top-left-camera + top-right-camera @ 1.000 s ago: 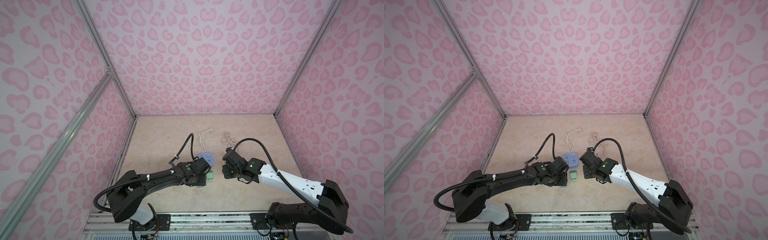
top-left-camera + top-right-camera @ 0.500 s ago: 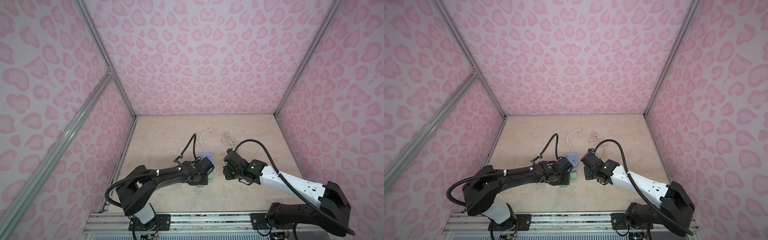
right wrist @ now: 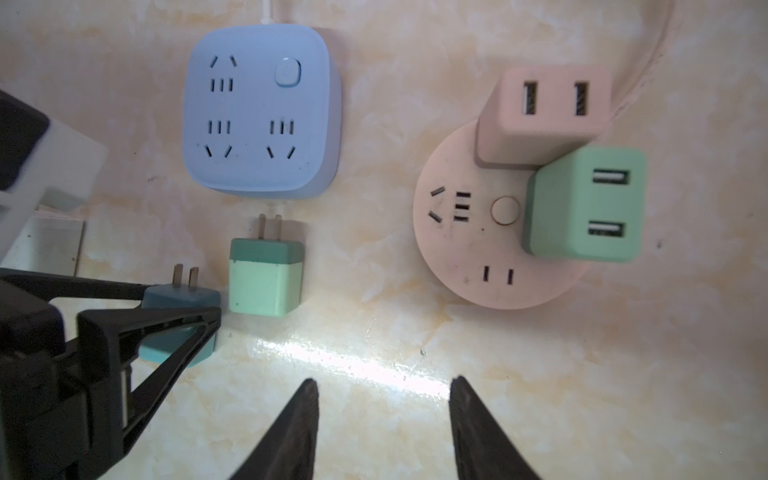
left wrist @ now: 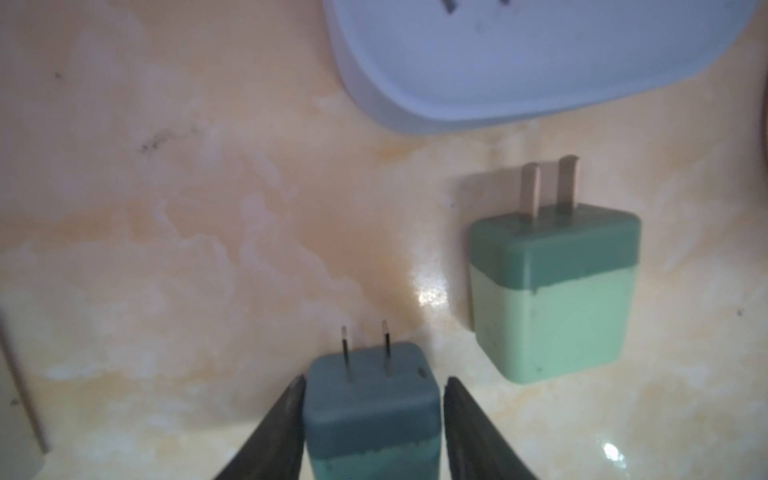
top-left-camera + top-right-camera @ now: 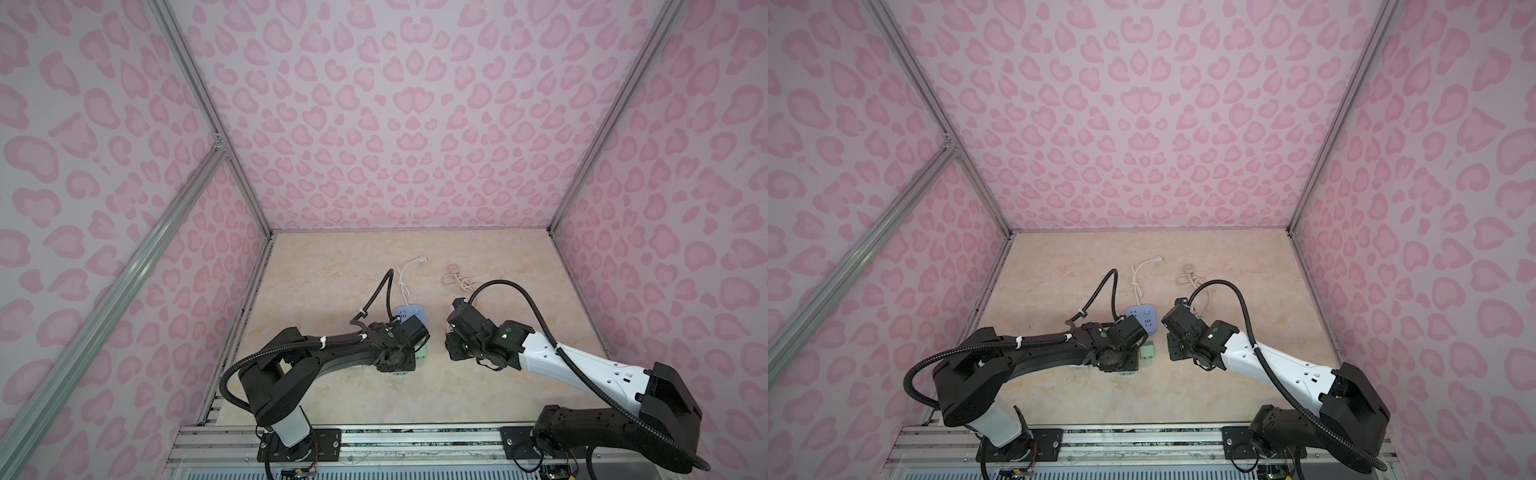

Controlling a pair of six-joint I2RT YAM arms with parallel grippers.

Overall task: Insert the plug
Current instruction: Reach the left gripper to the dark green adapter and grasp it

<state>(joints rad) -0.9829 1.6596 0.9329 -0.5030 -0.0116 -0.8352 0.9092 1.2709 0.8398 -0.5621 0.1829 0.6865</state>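
The teal plug (image 4: 372, 415) sits between the fingers (image 4: 282, 419) of the left gripper (image 4: 374, 380), a little short of the blue power strip (image 4: 519, 54), with its two prongs pointing at the strip. We see the jaws closing on the plug, a dark fingertip beside each flank, but the plug is not yet gripped. We cannot tell whether it rests on the table (image 3: 540, 374) or is raised off it.

The right gripper (image 3: 382, 399) hovers over bare table on the near side of the strip. Its jaws are moderately apart and hold nothing.

The light green plug (image 3: 266, 278) lies flat just beside the teal plug and closer to the strip. Its prongs reach almost to the strip's near edge without touching it.

The strip lies face up with its white cord leading away from its far side. Beside the strip, on the right arm's side and apart from it, lies a round pink socket (image 3: 469, 249). A pink USB charger (image 3: 540, 112) and a green USB charger (image 3: 586, 203) are plugged into it, touching each other.
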